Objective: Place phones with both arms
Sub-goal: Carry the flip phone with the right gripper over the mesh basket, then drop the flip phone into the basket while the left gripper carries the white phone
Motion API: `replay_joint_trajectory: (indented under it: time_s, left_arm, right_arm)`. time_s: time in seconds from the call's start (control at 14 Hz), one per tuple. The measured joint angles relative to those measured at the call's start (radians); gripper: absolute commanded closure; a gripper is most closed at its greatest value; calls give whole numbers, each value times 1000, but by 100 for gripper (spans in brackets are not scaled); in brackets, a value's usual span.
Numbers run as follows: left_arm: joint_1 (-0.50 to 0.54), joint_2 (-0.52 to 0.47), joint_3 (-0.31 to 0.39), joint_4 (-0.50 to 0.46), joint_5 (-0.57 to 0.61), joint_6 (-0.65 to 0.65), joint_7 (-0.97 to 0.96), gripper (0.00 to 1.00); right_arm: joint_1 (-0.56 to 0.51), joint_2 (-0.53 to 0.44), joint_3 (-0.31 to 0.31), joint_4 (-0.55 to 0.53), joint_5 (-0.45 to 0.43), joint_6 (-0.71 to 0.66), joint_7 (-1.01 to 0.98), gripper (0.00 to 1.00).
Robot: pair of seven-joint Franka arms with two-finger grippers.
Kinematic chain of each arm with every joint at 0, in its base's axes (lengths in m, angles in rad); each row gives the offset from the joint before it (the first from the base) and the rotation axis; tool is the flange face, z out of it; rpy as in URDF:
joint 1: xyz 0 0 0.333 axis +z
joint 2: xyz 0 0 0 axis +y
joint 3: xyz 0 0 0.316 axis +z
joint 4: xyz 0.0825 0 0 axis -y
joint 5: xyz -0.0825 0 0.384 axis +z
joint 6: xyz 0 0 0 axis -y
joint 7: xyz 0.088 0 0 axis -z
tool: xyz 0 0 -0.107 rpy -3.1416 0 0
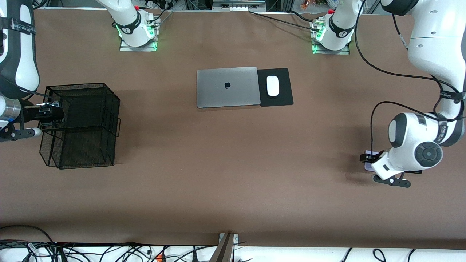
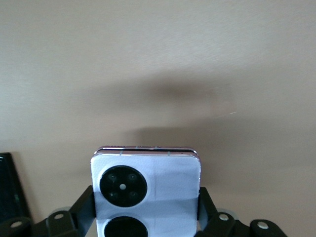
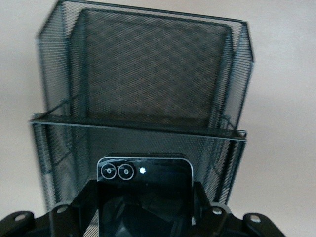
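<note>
My right gripper (image 1: 51,109) is over the black mesh basket (image 1: 91,127), at its edge toward the right arm's end of the table. It is shut on the small black folded phone (image 3: 143,197), which sits above the basket's compartments (image 3: 148,74). My left gripper (image 1: 371,160) is low over the table near the left arm's end. It is shut on the lilac-white phone (image 2: 145,187) with two black circles, with a finger (image 2: 84,202) against each side. The long black slab (image 2: 7,187) lies on the table beside it and is mostly hidden under the arm in the front view.
A closed grey laptop (image 1: 227,87) lies mid-table toward the robots' bases, with a white mouse (image 1: 272,86) on a black mat (image 1: 285,100) beside it. Cables run along the table edge nearest the front camera.
</note>
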State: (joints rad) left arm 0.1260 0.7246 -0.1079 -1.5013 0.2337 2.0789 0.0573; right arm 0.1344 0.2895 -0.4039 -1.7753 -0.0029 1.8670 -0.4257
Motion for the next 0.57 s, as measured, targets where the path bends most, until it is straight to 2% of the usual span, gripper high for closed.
replay_joint_trajectory:
  time_s: [0.21, 0.57]
  left_arm:
    - [-56, 0, -1, 1, 0, -2, -108, 55]
    - [-178, 7, -7, 11, 0, -3, -327, 56]
  right_arm:
    - [0, -32, -39, -78, 10, 94, 0, 81]
    - [1, -48, -64, -165, 65, 201, 0, 81]
